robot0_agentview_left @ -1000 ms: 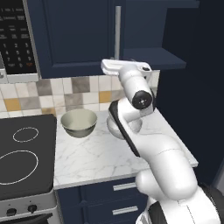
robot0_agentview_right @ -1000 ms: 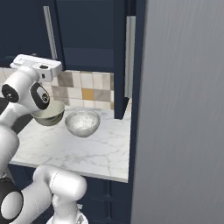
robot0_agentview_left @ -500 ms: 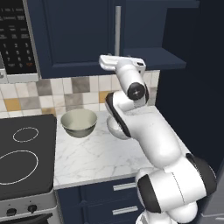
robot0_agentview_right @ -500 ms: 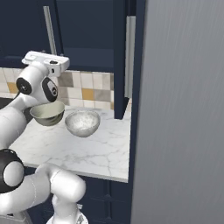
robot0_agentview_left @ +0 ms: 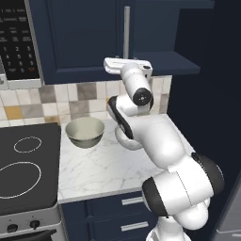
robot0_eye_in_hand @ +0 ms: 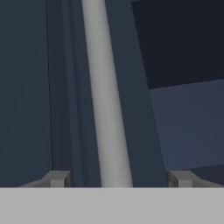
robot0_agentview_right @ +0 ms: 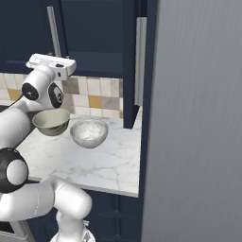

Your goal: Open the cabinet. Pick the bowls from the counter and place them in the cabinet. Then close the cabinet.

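The navy cabinet's left door [robot0_agentview_left: 80,37] is shut, and my gripper [robot0_eye_in_hand: 119,179] is at the bottom of its silver handle [robot0_eye_in_hand: 107,109]. The small finger tips [robot0_eye_in_hand: 57,178] stand wide on either side of the bar, open and not pressing it. My gripper [robot0_agentview_left: 126,60] sits just above the door's lower edge. The right door [robot0_agentview_right: 130,61] is swung out, showing the shelf [robot0_agentview_left: 164,66]. On the marble counter [robot0_agentview_left: 103,169] stands the beige-grey bowl [robot0_agentview_left: 85,132]. The speckled white bowl [robot0_agentview_right: 89,133] stands to its right, next to the beige bowl [robot0_agentview_right: 51,121].
A black microwave [robot0_agentview_left: 14,42] hangs at the left above the black stovetop [robot0_agentview_left: 23,164]. Navy drawers [robot0_agentview_left: 127,202] run under the counter. A tall grey panel [robot0_agentview_right: 198,118] closes off the right side. My arm's elbow hangs over the counter in front of the bowls.
The hand has risen and pushed forward to the left door's handle. The arm has stretched out. The bowls and doors have not moved.
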You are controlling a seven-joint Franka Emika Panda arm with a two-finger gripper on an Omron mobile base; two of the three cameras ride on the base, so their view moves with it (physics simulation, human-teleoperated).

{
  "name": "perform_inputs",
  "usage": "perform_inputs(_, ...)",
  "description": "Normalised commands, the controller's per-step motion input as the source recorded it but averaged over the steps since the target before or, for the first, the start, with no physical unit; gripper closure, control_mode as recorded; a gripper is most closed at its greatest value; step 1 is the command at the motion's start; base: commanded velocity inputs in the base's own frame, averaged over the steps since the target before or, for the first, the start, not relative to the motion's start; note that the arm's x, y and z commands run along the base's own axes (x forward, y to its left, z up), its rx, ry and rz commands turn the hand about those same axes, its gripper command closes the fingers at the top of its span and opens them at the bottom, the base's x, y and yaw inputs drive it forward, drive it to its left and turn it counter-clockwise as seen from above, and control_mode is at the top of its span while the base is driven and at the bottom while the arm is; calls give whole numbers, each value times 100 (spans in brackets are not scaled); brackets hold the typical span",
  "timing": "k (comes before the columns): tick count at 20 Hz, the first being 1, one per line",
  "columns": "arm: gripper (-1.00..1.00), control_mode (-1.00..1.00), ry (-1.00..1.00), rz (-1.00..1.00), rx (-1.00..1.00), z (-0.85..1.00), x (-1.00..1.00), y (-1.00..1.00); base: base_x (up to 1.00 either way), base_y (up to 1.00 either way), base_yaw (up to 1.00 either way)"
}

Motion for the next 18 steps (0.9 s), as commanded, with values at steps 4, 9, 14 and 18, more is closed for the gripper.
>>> perform_inputs(4,100,-100,0,0,0,0,38,-1,0,0,0)
perform_inputs(9,100,-100,0,0,-2,0,29,6,0,0,0)
perform_inputs(14,100,-100,-1,-6,-8,-11,34,71,0,0,0)
perform_inputs(18,100,-100,0,-9,-7,-20,41,100,0,0,0)
